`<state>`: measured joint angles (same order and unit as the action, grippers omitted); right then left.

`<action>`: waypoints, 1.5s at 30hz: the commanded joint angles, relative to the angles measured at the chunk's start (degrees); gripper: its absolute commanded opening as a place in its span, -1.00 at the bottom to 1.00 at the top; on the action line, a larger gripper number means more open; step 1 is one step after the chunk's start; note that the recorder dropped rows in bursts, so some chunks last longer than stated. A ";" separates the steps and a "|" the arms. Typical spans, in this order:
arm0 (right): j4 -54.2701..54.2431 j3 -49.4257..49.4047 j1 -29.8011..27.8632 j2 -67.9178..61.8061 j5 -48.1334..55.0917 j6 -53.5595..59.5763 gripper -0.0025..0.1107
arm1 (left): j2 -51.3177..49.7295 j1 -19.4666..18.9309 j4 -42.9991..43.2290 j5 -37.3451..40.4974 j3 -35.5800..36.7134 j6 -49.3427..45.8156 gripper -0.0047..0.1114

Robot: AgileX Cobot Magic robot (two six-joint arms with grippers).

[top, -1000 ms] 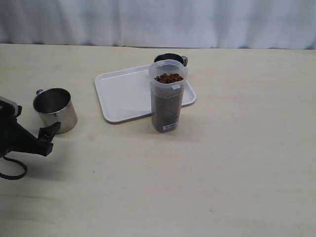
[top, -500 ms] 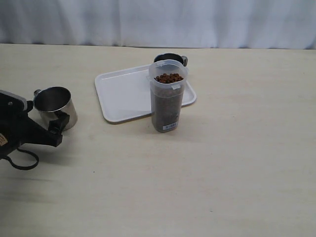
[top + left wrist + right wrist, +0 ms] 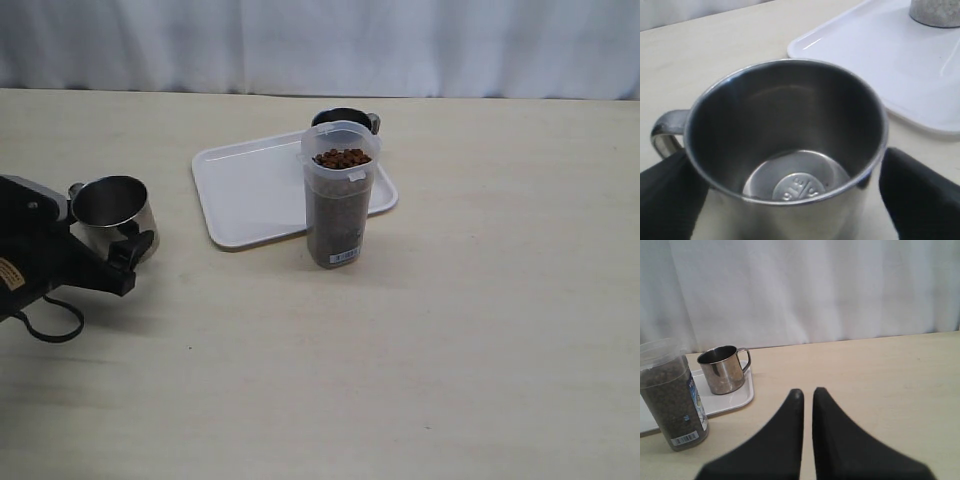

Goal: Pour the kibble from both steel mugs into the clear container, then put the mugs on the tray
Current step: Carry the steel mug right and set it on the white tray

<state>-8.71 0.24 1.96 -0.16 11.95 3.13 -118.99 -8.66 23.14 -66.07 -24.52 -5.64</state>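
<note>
One steel mug [image 3: 110,205] stands upright on the table at the left, and the left wrist view shows that mug [image 3: 790,125] with a bare bottom. My left gripper [image 3: 108,232] [image 3: 790,200] is open, with one black finger on each side of its wall. The other steel mug [image 3: 345,120] [image 3: 725,369] stands at the far end of the white tray [image 3: 250,185] [image 3: 900,65] [image 3: 725,400]. The clear container [image 3: 340,200] [image 3: 672,395] stands at the tray's front edge, filled nearly to the rim with kibble [image 3: 342,158]. My right gripper [image 3: 807,392] is shut and empty, out of the exterior view.
A white curtain [image 3: 320,45] closes off the back of the table. A round base [image 3: 937,12] shows on the tray in the left wrist view. Bare tabletop [image 3: 480,330] stretches across the right and front.
My left gripper has moved to the right to the left mug, and its fingers now stand on either side of it. The mugs, container and tray have not moved.
</note>
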 commanded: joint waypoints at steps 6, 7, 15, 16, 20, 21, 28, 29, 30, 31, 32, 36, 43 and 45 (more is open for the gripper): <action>-0.09 -0.24 0.20 0.16 0.00 -0.16 -0.87 | 0.03 -0.09 -2.60 -0.69 -0.31 -0.03 -0.92; -0.09 -0.24 0.20 0.16 0.00 -0.16 -0.87 | 0.39 -0.09 -2.45 -0.69 -0.31 -0.04 -0.92; -0.09 -0.24 0.20 0.16 0.00 -0.16 -0.87 | 6.63 -0.09 4.11 -1.31 -0.31 1.78 -0.92; -0.09 -0.24 0.20 0.16 0.00 -0.16 -0.87 | 7.06 -0.09 4.84 -1.48 -0.77 3.16 -0.92; -0.09 -0.24 0.20 0.16 0.00 -0.16 -0.87 | 7.48 0.04 15.34 6.55 -8.26 14.31 -0.92; -0.09 -0.24 0.20 0.16 0.00 -0.16 -0.87 | 7.48 0.04 16.98 7.71 -9.95 16.49 -0.92; -0.09 -0.24 0.20 0.16 0.00 -0.16 -0.87 | 7.33 8.79 18.08 22.79 -24.79 22.63 -0.92; -0.09 -0.24 0.20 0.16 0.00 -0.16 -0.87 | 6.80 10.36 17.76 24.05 -26.75 23.00 -0.92; -0.09 -0.24 0.20 0.16 0.00 -0.16 -0.87 | 6.03 11.27 16.99 24.05 -27.98 23.89 -0.92; -0.09 -0.24 0.20 0.16 0.00 -0.16 -0.87 | 4.51 11.92 16.38 23.85 -29.61 25.43 -0.92; -0.09 -0.24 0.20 0.16 0.00 -0.16 -0.87 | 3.13 12.39 16.38 23.71 -30.97 26.07 -0.92; -0.09 -0.24 0.20 0.16 0.00 -0.16 -0.87 | -2.88 13.08 16.15 23.24 -34.02 26.44 -0.92; -0.09 -0.24 0.20 0.16 0.00 -0.16 -0.87 | -8.76 13.08 16.45 19.49 -36.82 26.44 -0.92; -0.09 -0.24 0.20 0.16 0.00 -0.16 -0.87 | -10.25 13.20 16.76 19.50 -37.83 26.44 -0.92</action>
<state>-8.71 0.24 1.96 -0.16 11.95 3.02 -127.62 4.12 40.17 -44.26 -60.81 20.30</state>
